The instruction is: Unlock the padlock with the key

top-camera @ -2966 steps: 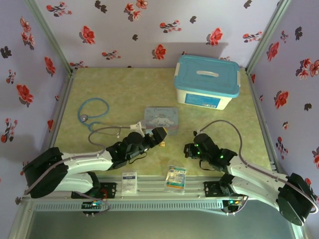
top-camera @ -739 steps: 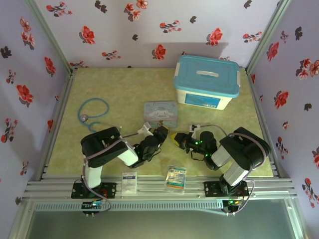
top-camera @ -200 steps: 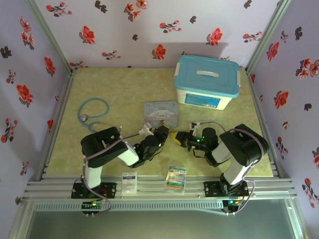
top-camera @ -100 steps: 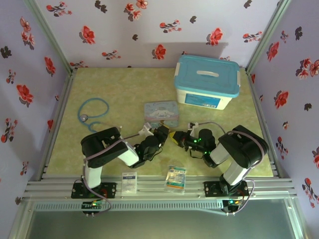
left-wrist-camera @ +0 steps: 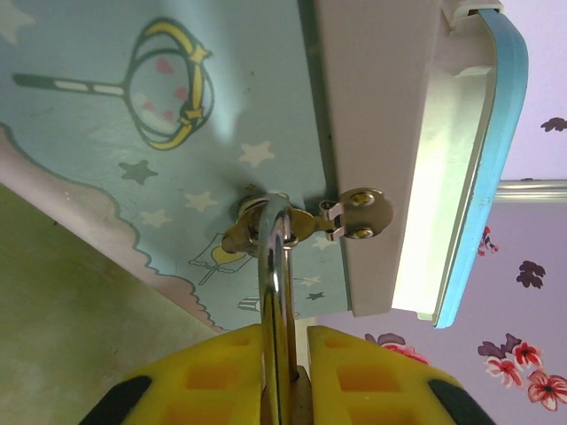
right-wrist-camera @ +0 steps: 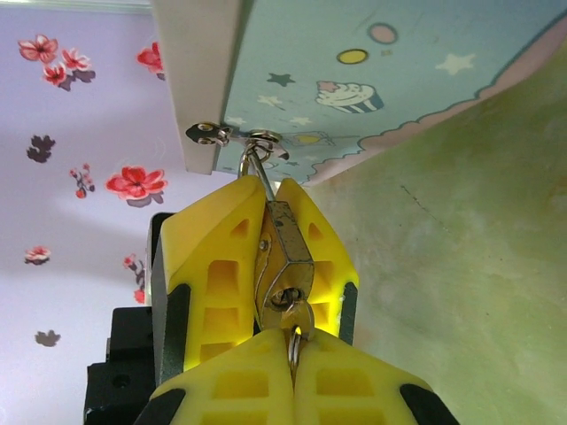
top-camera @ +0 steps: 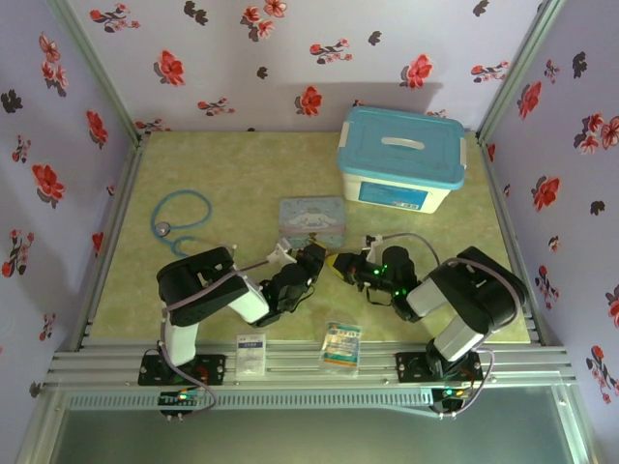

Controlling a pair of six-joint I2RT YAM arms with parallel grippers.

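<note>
Padlock of golden brass (right-wrist-camera: 283, 252) clamped in closed left gripper (left-wrist-camera: 283, 341), long axis along its fingers, shackle toward pastel cartoon tin (right-wrist-camera: 399, 80); closed right gripper (right-wrist-camera: 294, 354) pinches small metal key (right-wrist-camera: 291, 326) at keyhole.

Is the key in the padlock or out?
In, it seems: the key, pinched by the right pincer, enters the bottom of the padlock, which the left pincer clamps. Depth: cannot tell.

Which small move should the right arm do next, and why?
Probably rotate the right end effector to turn the key: it appears seated in the keyhole of the padlock, which the left end effector clamps by its sides.
</note>
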